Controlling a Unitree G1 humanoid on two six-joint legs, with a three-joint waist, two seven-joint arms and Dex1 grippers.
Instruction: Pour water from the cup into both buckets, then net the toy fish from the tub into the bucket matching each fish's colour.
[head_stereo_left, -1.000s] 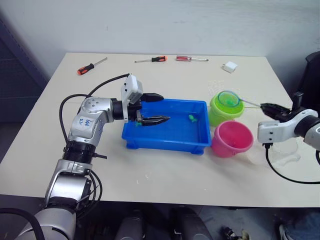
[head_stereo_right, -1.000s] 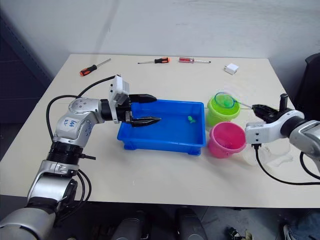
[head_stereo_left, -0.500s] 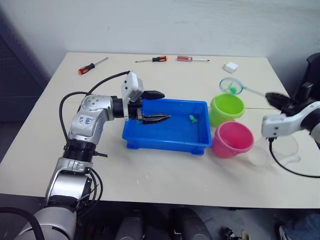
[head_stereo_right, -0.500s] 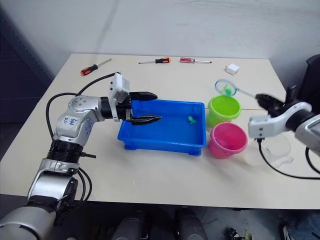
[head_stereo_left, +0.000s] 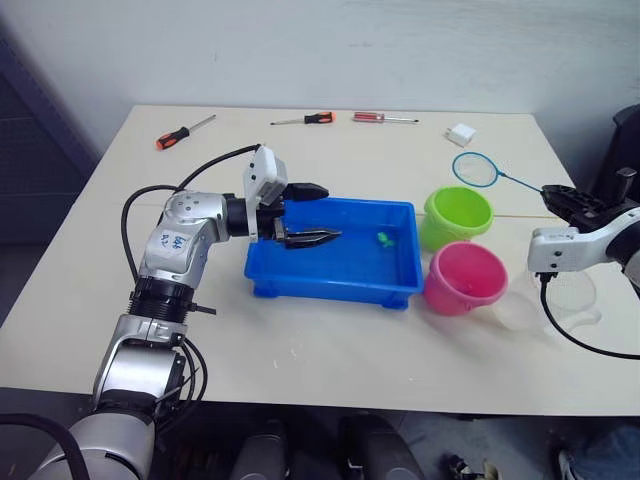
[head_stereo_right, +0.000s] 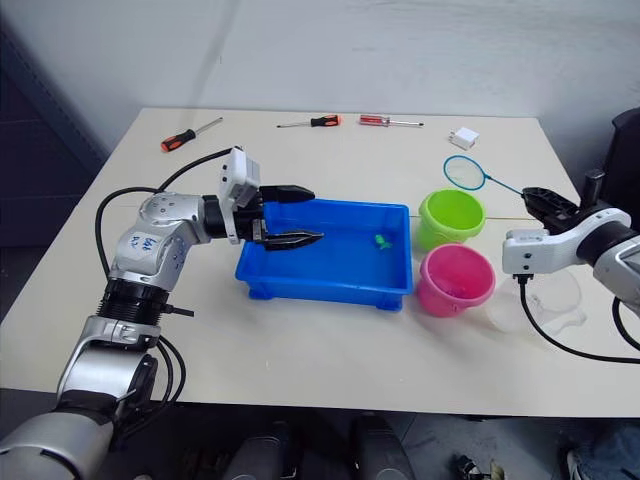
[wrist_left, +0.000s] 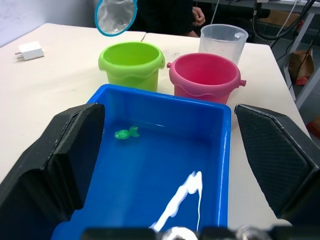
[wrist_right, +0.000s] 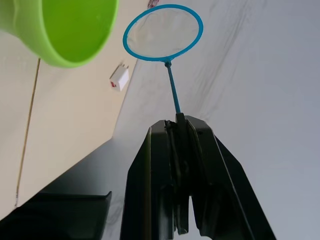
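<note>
Your right gripper (head_stereo_right: 540, 200), at the frame's right edge, is clamped on the net's (head_stereo_right: 464, 172) thin handle, its hoop raised above and behind the lime green bucket (head_stereo_right: 452, 218). Your left gripper (head_stereo_left: 305, 214) hangs spread wide over the blue tub's (head_stereo_left: 335, 283) left end; one green fish (head_stereo_left: 382, 237) lies near its far right corner. Bare table lies behind the hoop.

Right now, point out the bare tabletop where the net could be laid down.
Free: the wide front strip near the blue rectangular plastic tub, and the stretch between it and the screwdrivers. Crowded: the right side, with the lime bucket, pink bucket and clear jug.
</note>
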